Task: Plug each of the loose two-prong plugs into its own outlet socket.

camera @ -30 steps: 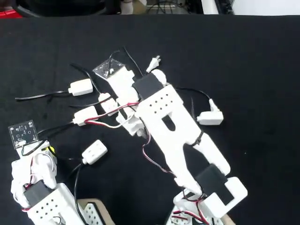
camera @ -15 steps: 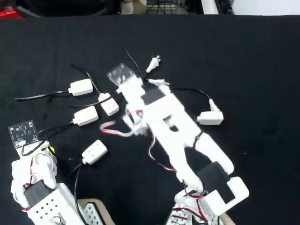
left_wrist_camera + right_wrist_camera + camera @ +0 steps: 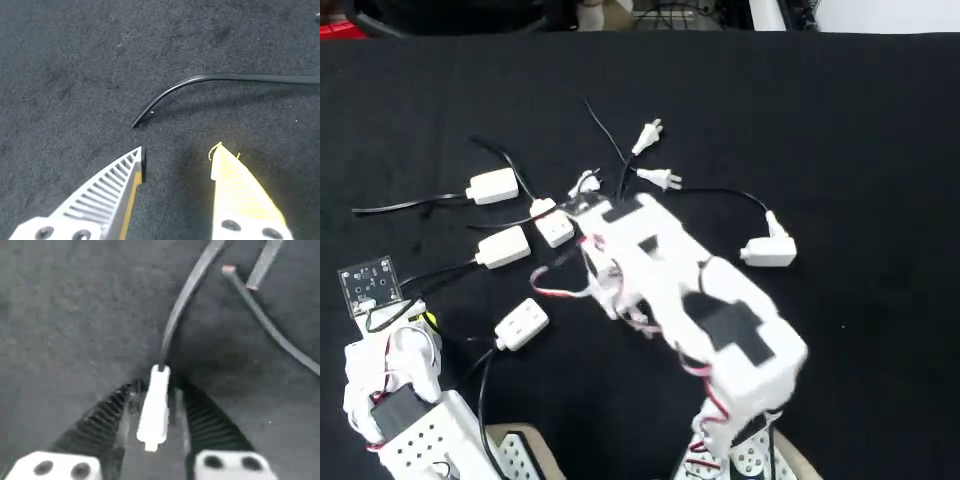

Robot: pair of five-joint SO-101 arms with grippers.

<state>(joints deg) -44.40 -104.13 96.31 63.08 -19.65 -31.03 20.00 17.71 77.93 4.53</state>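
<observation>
Writing: the small dark square board [image 3: 368, 283] on my left arm carries pale dots, too small for me to read as letters.
Right arm pose: my right arm [image 3: 690, 300] stretches from the near edge, right of centre, away and leftward to the middle of the black table [image 3: 860, 150]. It lies low, and red and white wires [image 3: 555, 292] loop off its left side.
Right gripper: my right gripper [image 3: 152, 390] points down at the cloth, its dark ribbed fingers [image 3: 105, 425] open on either side of a white plug.
Plug at the gripper: the plug, not yet gripped, sits lengthwise between those fingers, its black cable [image 3: 185, 305] running away from the tip. From above it is hidden under the arm.
Left arm pose: my left arm [image 3: 395, 395] is folded back at the near left corner.
Left gripper: my left gripper [image 3: 179, 150] hangs over bare cloth with its fingers spread apart and nothing between them. A cut black cable end [image 3: 150, 112] lies just beyond the tips.
Loose plugs: the far plug [image 3: 647, 134] and the second plug [image 3: 658, 178] lie right of and beyond my right gripper, apart from each other.
Sockets: the far-left socket [image 3: 492, 186], the middle socket [image 3: 503, 247] and the near socket [image 3: 522, 323] lie left of my right arm. The small socket [image 3: 554, 228] sits just beside its tip.
Right side: a white block [image 3: 768, 250] on a black lead lies right of the arm.
</observation>
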